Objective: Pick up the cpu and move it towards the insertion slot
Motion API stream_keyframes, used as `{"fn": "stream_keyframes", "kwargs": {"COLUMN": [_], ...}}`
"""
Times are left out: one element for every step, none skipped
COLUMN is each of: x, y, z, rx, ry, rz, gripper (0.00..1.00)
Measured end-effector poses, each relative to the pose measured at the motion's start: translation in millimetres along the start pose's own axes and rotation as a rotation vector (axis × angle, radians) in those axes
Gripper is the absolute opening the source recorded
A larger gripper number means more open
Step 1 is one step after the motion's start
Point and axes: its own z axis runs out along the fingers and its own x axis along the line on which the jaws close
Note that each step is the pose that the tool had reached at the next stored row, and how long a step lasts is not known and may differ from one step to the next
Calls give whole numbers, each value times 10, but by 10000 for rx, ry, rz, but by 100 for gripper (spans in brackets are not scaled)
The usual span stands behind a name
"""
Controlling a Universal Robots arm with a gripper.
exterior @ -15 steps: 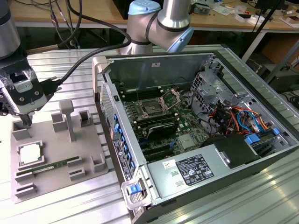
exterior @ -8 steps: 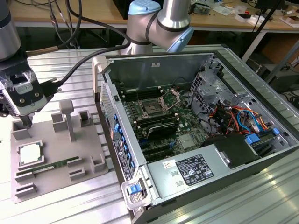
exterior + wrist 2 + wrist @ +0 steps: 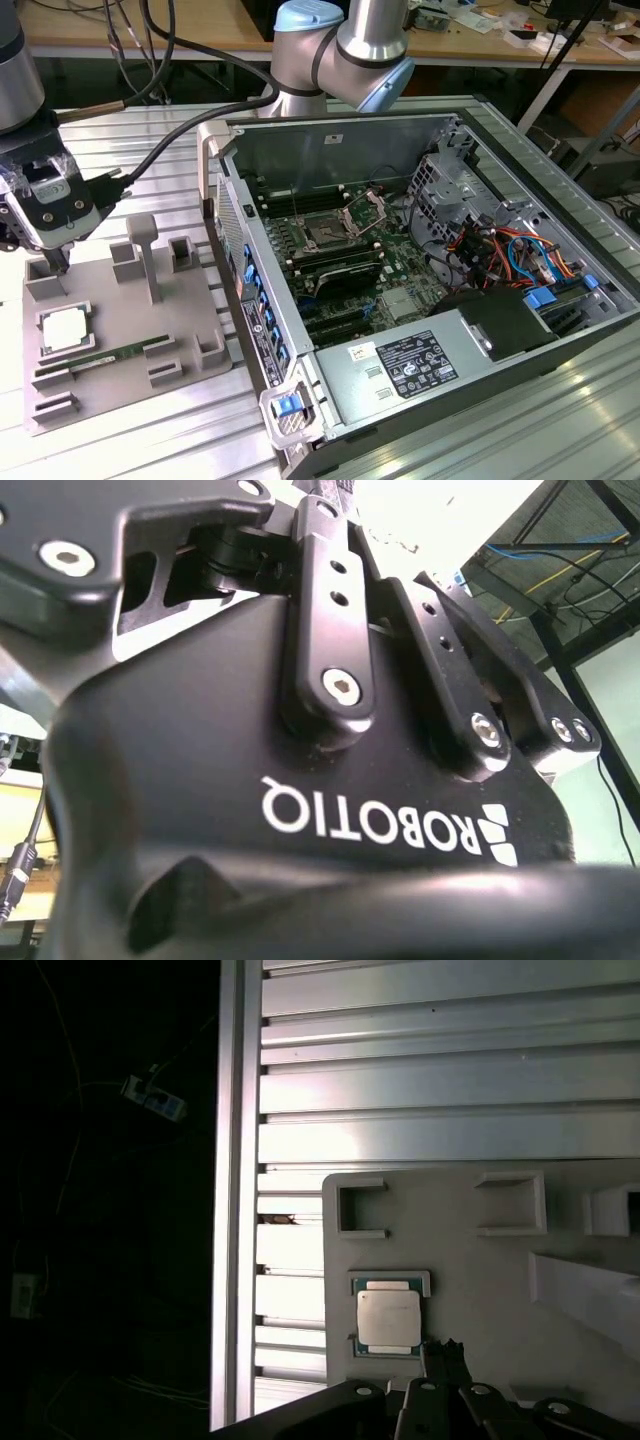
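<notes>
The cpu (image 3: 65, 328) is a small square chip with a pale metal top, lying flat in a pocket of the grey holder block (image 3: 120, 300) on the exterior view's left. The first wrist view shows the cpu (image 3: 388, 1318) seated in its cradle. My gripper (image 3: 52, 262) hangs above the block's far left corner, a short way off the chip, shut with nothing in it. Its dark tips (image 3: 445, 1352) sit just beside the chip's edge in the first wrist view. The insertion slot (image 3: 326, 236) lies on the motherboard inside the open computer case, its silver retaining frame (image 3: 366, 211) flipped up.
A green memory stick (image 3: 112, 353) lies in the holder block near the chip, among raised grey posts (image 3: 143, 258). The case's metal wall (image 3: 250, 260) stands between block and motherboard. Cables and drive bays (image 3: 500, 250) fill the case's right side. The gripper body (image 3: 300, 780) fills the second wrist view.
</notes>
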Motion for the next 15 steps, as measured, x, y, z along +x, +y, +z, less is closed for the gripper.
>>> {"fn": "stream_keyframes", "kwargs": {"x": [1,1,2,2,3,4,4,5,5,5,5,5,6,6,6], "y": [0,0,0,0,-1,-1,-1,-1,-1,-1,-1,-1,-1,-1,-1], "z": [4,7,9,12,16,18,19,22,26,29,31,34,36,40,43], "rx": [0,0,0,0,0,0,0,0,0,0,0,0,0,0,0], "ry": [0,0,0,0,0,0,0,0,0,-1,0,0,0,0,0], "rz": [0,0,0,-1,0,0,0,0,0,0,-1,0,0,0,0], "gripper": [11,11,11,11,11,11,11,11,11,11,11,11,11,11,11]}}
